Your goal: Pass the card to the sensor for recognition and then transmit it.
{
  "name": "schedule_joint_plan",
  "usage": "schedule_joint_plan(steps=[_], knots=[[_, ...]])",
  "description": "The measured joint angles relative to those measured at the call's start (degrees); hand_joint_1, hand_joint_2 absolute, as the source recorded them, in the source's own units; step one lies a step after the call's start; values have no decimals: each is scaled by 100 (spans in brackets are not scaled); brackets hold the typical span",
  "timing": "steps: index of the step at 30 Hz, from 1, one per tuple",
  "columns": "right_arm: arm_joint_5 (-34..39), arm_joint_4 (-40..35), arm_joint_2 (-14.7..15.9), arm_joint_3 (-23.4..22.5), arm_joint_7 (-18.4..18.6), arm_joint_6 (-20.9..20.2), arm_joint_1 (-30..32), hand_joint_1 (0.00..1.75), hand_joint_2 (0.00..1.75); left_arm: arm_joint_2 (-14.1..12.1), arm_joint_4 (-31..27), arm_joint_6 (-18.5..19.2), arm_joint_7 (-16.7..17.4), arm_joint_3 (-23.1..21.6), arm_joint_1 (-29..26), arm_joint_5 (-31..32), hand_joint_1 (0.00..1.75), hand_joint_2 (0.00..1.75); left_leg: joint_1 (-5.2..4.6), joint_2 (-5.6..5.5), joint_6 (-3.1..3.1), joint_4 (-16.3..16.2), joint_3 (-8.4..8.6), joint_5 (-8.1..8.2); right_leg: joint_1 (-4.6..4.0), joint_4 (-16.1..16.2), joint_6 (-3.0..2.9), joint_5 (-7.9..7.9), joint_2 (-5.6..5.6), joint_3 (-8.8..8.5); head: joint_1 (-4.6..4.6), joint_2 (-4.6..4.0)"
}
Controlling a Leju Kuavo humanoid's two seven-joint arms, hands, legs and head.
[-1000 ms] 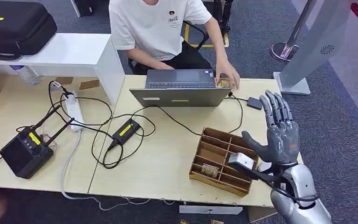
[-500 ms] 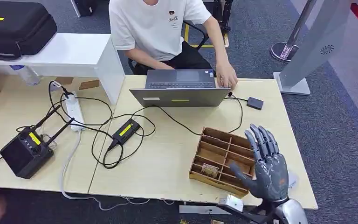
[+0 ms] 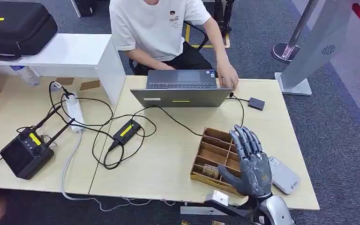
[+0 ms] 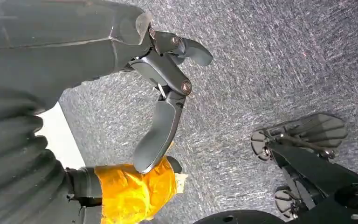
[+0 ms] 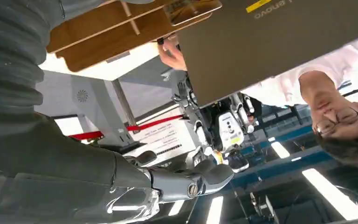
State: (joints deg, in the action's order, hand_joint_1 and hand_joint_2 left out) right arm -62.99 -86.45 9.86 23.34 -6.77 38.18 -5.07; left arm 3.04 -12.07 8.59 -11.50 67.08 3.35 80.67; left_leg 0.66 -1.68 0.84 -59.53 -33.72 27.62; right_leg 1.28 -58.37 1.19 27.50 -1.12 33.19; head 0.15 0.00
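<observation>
A small patterned card (image 3: 211, 170) lies in a front compartment of the wooden divided tray (image 3: 214, 146); the right wrist view shows the card (image 5: 191, 9) in the tray (image 5: 98, 37) too. My right hand (image 3: 251, 164) is raised over the tray's right side, fingers straight and apart, holding nothing. A small black sensor box (image 3: 256, 103) sits on the table's far right, wired to the laptop (image 3: 183, 96). My left hand (image 4: 163, 116) hangs over grey carpet with its fingers loose and nothing in them.
A person (image 3: 159, 28) sits behind the laptop with a hand by its right corner. A flat grey device (image 3: 282, 174) lies right of my hand near the table edge. Cables, a power brick (image 3: 126, 132) and a black radio box (image 3: 23, 154) lie to the left.
My right hand has come down and moved left, from high over the table's right edge to just above the tray's right side. The flat grey device now shows beside it.
</observation>
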Motion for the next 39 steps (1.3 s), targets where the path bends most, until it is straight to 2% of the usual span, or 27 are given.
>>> schedule_joint_plan(steps=[10, 28, 39], knots=[[98, 717, -287, 193, 100, -31, -603, 0, 175, 0, 0, 46, -2, -11, 10, 68, 0, 175, 0, -1, 0, 0, 0, -1, 0, -1, 0, 0, 0, 0, -2, 0], [103, 1165, -440, 341, 183, -44, -795, 0, 175, -2, 0, 55, 0, -13, 9, 83, 0, 175, 0, -1, 0, 0, 0, -1, 0, -1, 0, 0, 0, 0, -2, 0], [-310, 1625, -451, 378, 369, 92, -866, 0, 175, -2, 0, 55, 0, -18, 10, 118, 0, 175, 0, 0, 0, 0, 0, 0, 0, -1, 0, 0, 0, 0, -2, 0]])
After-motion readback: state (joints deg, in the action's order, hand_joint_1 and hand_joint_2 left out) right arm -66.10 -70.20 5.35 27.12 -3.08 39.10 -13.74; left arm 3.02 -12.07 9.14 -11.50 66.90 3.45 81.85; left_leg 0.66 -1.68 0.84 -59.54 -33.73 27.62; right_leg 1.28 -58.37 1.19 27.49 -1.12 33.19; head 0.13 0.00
